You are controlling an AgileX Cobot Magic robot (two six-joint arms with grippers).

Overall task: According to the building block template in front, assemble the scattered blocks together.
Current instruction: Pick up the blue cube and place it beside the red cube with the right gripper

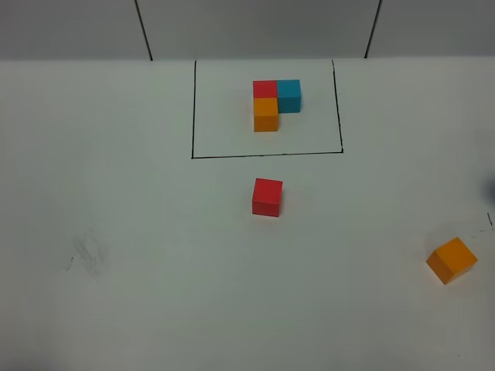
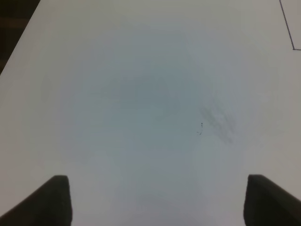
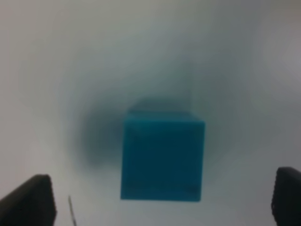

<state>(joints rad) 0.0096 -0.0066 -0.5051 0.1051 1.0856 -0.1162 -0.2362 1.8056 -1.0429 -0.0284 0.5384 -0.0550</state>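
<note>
Template [image 1: 272, 102]: far centre, framed. Red cube [image 1: 267, 196]: centre. Orange cube [image 1: 451, 260]: near right. Blue cube [image 3: 162, 157]: untouched between the wide jaws of my right gripper [image 3: 157, 195]. Left gripper [image 2: 157, 197]: wide, empty. Risk: if I close off-centre, the blue cube twists askew.

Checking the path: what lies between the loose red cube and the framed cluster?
In the high view, only bare table and the frame's black line separate the red cube from the cluster.

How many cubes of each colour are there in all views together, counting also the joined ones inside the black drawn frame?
Red cubes: 2
Sky-blue cubes: 2
Orange cubes: 2
Total: 6
</note>
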